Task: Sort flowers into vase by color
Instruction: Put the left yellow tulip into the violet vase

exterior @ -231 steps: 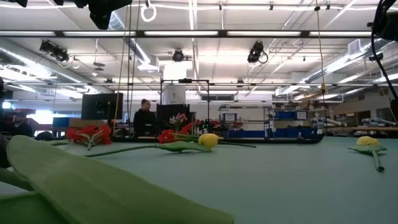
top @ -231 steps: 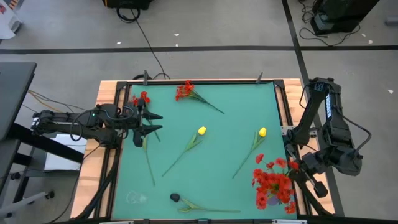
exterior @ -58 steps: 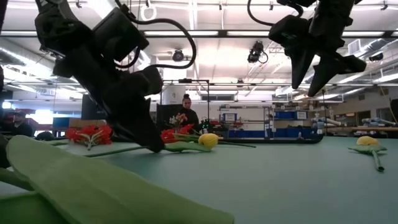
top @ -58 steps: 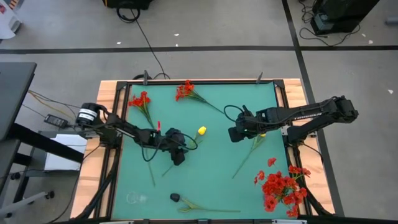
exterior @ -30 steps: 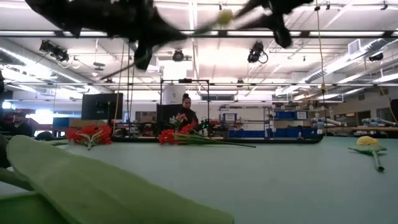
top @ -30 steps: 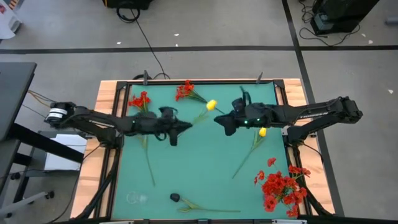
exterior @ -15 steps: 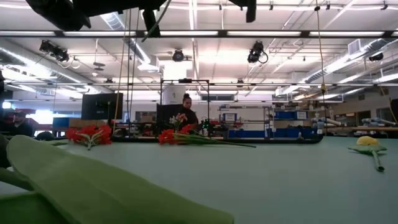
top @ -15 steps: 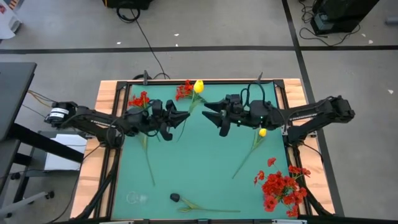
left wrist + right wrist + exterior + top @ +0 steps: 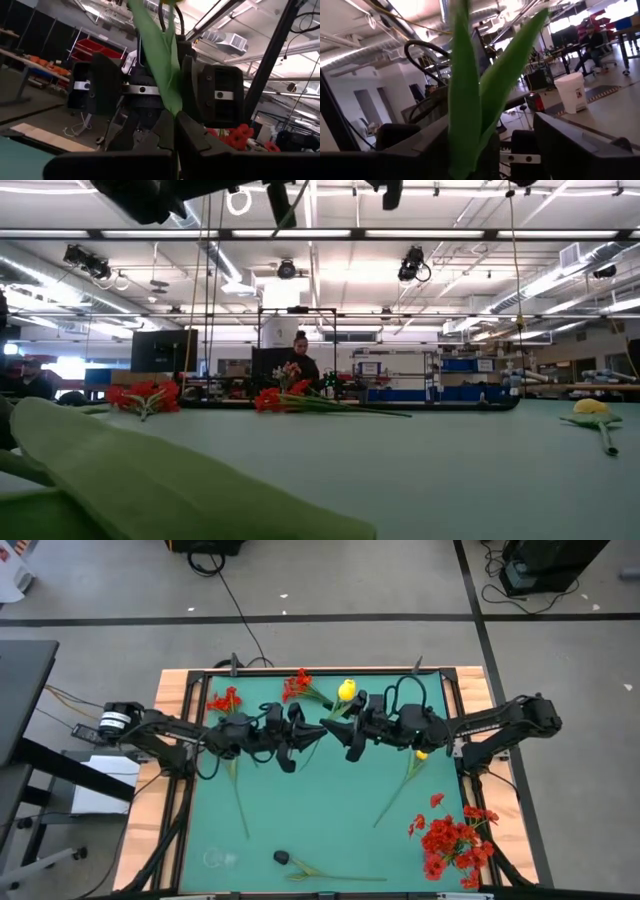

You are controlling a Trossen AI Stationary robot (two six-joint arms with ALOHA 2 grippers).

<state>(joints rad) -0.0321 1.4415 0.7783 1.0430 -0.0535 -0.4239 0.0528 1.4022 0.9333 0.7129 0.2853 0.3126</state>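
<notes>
Left gripper (image 9: pixel 303 743) pinches the yellow tulip-like artificial flower's (image 9: pixel 346 691) green stem in mid-air; right gripper (image 9: pixel 335 729), fingers spread, faces it. Risk: the stem slips aside during handover, so the flower drops.

high: overhead, straight down, table (image 9: pixel 200 840)
low: tabletop level, facing room
wrists: close, facing each other

Bright overhead striplights, soft shadows; foreground leaf blurred

Mat centre (image 9: pixel 320 810) open; red flowers (image 9: pixel 300 687) crowd far edge (yellow tulip (image 9: pixel 421 753) lies right)
</notes>
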